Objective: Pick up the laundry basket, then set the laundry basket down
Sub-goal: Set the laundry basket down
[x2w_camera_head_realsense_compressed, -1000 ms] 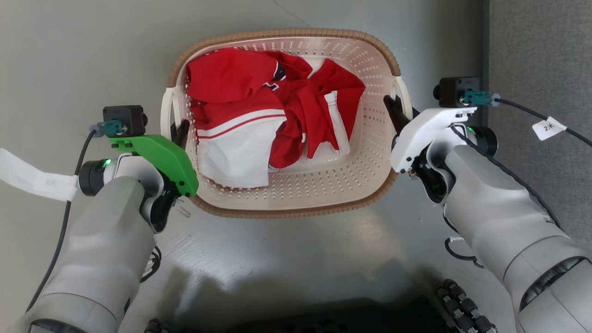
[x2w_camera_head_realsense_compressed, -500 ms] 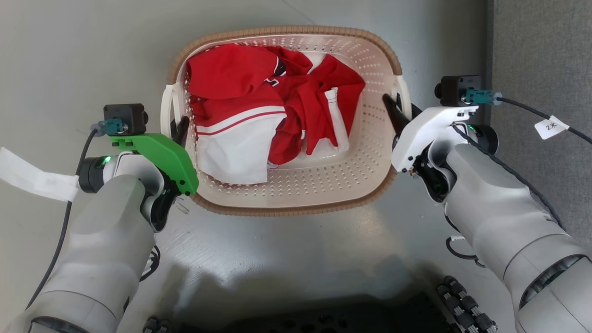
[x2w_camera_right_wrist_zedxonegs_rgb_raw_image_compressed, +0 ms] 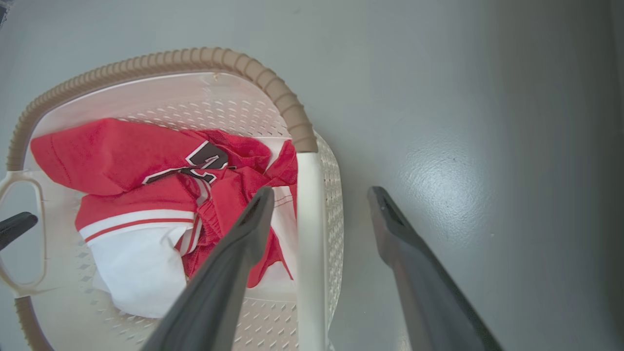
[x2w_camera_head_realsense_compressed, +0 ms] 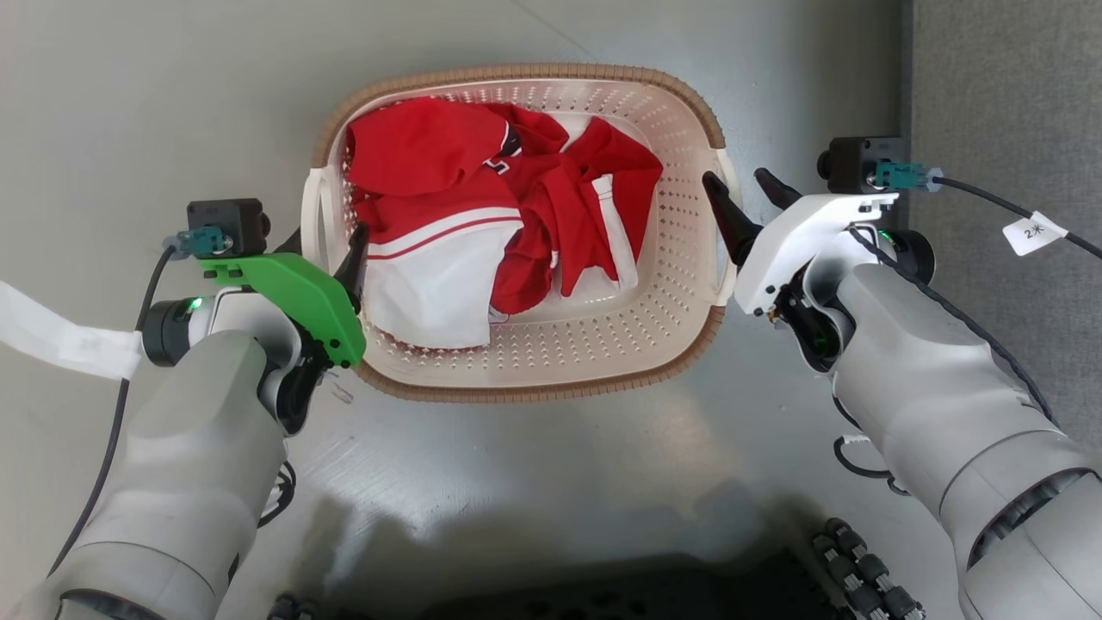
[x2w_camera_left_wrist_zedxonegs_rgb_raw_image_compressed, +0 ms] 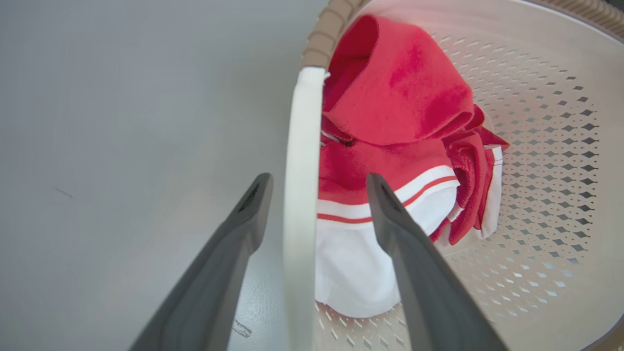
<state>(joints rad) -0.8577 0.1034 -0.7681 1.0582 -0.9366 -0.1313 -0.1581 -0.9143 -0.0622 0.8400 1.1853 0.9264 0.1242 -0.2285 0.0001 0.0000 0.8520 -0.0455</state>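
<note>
The laundry basket [x2w_camera_head_realsense_compressed: 525, 362] sits on the grey floor [x2w_camera_head_realsense_compressed: 551, 491] straight ahead of the robot, between its two arms, with its long sides running left to right in the head view. Its cream walls are full of small holes and its rim is a brown woven-look band. Inside lies a heap of red and white clothes [x2w_camera_head_realsense_compressed: 482, 215], piled mostly toward the robot's left end. One red piece carries black-and-white lettering.

The left gripper [x2w_camera_head_realsense_compressed: 325, 245] is released. Its two dark fingers are spread apart on either side of the white left handle [x2w_camera_head_realsense_compressed: 312, 215], one finger outside the basket and one over the clothes. In the left wrist view the handle [x2w_camera_left_wrist_zedxonegs_rgb_raw_image_compressed: 302, 146] runs up between the fingers of the left gripper [x2w_camera_left_wrist_zedxonegs_rgb_raw_image_compressed: 318, 187] with a gap on each side, so neither finger presses on it.

The right gripper [x2w_camera_head_realsense_compressed: 742, 191] is likewise released at the white right handle [x2w_camera_head_realsense_compressed: 723, 164]. In the right wrist view the handle [x2w_camera_right_wrist_zedxonegs_rgb_raw_image_compressed: 309, 234] stands between the fingers of the right gripper [x2w_camera_right_wrist_zedxonegs_rgb_raw_image_compressed: 320, 192], nearer the finger on the basket side, with bare floor under the outer finger.

A darker grey strip [x2w_camera_head_realsense_compressed: 1007, 86] borders the floor on the robot's right.
</note>
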